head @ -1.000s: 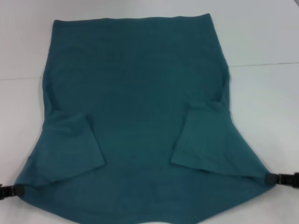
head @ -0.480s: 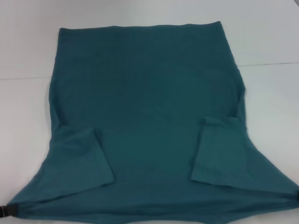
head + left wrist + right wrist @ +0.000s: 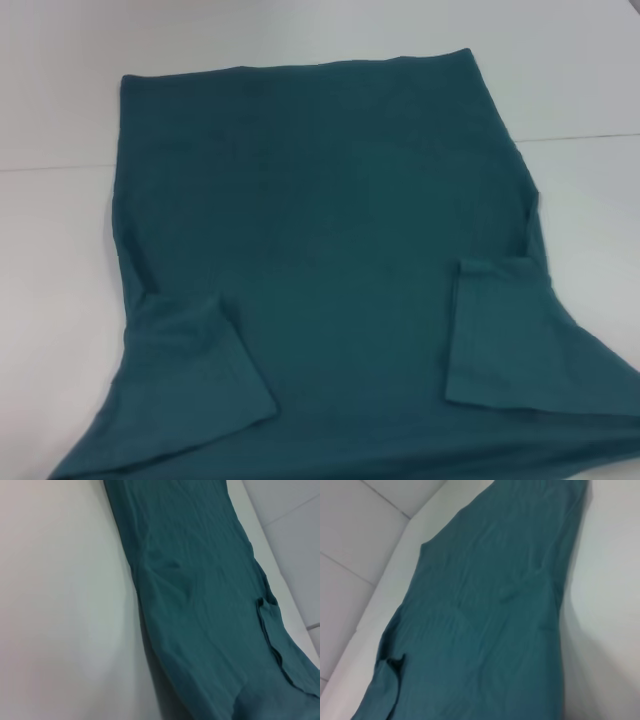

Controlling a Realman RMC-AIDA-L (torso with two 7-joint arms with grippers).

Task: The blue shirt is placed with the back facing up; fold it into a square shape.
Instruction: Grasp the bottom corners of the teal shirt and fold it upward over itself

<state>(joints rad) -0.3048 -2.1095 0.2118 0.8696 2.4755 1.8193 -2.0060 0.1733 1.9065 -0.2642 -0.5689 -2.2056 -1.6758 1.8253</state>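
Note:
The blue shirt (image 3: pixel 330 230) lies spread over the white table (image 3: pixel 60 300), with its straight far edge at the back. Its near end runs off the bottom of the head view. Both short sleeves are folded inward onto the body: the left sleeve (image 3: pixel 190 380) and the right sleeve (image 3: pixel 520 340). The left wrist view looks along the blue shirt (image 3: pixel 200 595) from its left side. From the other side, the right wrist view takes in the blue shirt (image 3: pixel 485 610). Neither gripper shows in any view.
Bare white table lies to the left, right and behind the shirt. A thin seam line (image 3: pixel 580 137) crosses the surface at the back. The wrist views show the table's far edge and tiled floor (image 3: pixel 295 530) beyond it.
The shirt's near corners have moved closer and out of the head view. The two grippers seen at those corners have gone out of view too. The folded sleeves have shifted nearer.

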